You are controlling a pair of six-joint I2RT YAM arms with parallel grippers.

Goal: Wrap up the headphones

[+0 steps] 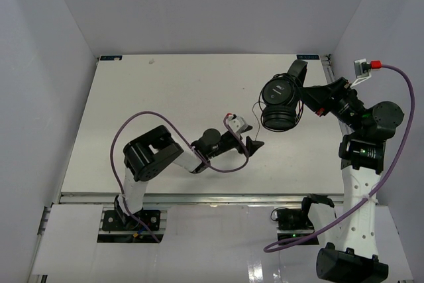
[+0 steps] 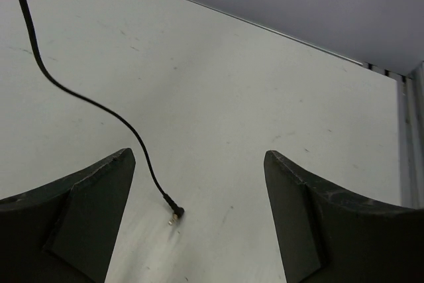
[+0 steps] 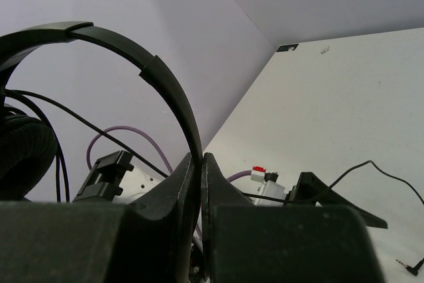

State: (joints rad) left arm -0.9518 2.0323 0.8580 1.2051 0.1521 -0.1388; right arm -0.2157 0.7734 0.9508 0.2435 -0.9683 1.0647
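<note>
The black headphones (image 1: 281, 101) hang in the air at the table's right, held by the thin headband (image 3: 159, 77). My right gripper (image 1: 310, 101) is shut on that headband (image 1: 296, 71); in the right wrist view its tips (image 3: 201, 158) pinch the band. One earcup (image 3: 23, 154) shows at the left with cord loops around it. The thin black cord (image 2: 73, 94) trails down to the table and ends in a plug (image 2: 173, 213), also seen in the right wrist view (image 3: 414, 268). My left gripper (image 1: 255, 144) is open low over the table, the plug between its fingers (image 2: 199, 164) nearer the left one.
Purple robot cables loop by the left arm (image 1: 142, 118) and along the right arm (image 1: 397, 130). White walls close the table's back and sides. The table's right edge (image 2: 278, 31) runs across the left wrist view.
</note>
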